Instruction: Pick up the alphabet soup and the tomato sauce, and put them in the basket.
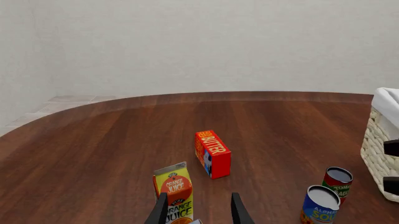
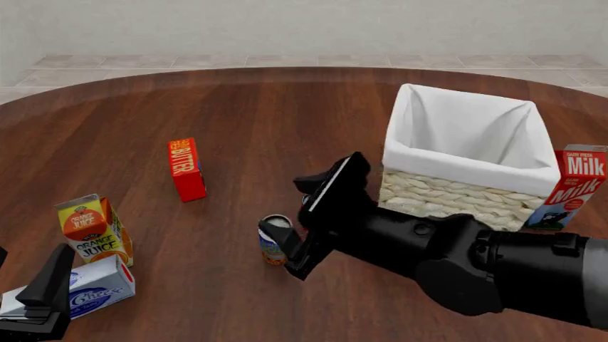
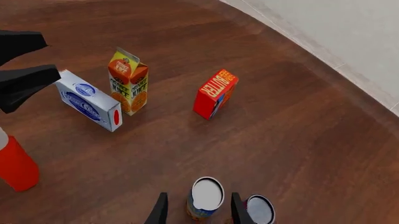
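My right gripper point(image 3: 197, 209) sits with its fingers spread on either side of the soup can point(image 3: 206, 198); in the right wrist view the can's silver top is between the two dark tips, but I can't tell if the pads touch the label, and only the fingertips show at the frame edge. In the front view the right arm covers most of the scene centre: the soup can point(image 2: 275, 239) peeks out just left of the gripper point(image 2: 318, 214), standing upright on the table point(image 2: 238, 114). The sauce can point(image 3: 260, 210) is just beside the soup can in the right wrist view, cut off by the frame; in the front view it's hidden behind my arm. The left wrist view shows both cans upright and close together, soup point(image 1: 320, 205) nearer, sauce point(image 1: 337, 183) behind, near the basket point(image 1: 380, 140). The basket point(image 2: 470, 160) stands just right of the right gripper, white lining up, its lower front corner blocked by the arm. My left gripper point(image 1: 198, 212) is parted with nothing between the fingers, low at the table's near left, only tips visible; it's just beside the juice carton point(image 2: 93, 229) and a white-blue box point(image 2: 95, 288). Butter box point(image 2: 186, 169) stands farther out, apart from everything. Milk carton point(image 2: 576, 187) is right of the basket, partly cut by it. A red object point(image 3: 16, 165) shows in the right wrist view, cropped, can't identify.
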You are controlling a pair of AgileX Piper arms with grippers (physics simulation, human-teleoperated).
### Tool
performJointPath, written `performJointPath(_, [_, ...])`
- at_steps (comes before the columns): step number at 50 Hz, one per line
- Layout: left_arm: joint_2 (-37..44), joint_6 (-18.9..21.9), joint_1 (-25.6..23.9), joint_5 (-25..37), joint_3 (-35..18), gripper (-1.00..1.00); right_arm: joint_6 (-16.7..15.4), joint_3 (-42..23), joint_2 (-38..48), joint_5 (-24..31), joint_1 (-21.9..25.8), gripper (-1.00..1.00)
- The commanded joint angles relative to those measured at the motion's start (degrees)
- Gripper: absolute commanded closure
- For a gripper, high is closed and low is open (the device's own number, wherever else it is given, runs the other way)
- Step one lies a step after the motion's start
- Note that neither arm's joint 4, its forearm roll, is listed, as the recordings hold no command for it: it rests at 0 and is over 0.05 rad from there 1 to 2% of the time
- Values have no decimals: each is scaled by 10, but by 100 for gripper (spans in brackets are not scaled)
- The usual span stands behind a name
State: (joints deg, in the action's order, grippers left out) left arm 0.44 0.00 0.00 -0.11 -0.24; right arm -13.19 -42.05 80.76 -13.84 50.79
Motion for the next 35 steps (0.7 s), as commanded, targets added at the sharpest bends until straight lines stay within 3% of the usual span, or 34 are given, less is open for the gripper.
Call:
performJointPath(1, [0,0,0,0,0,-100,13,-12,39,0,-3,-100])
performJointPath(6, [0,0,0,0,0,-100,18,-18,53,3,-4,-100])
performJointPath(8, [0,0,0,0,0,-100,38,-26,59,12,-2,-100])
performJointPath(35, [0,0,0,0,0,-100,45,-30,117,-4,-31,-100])
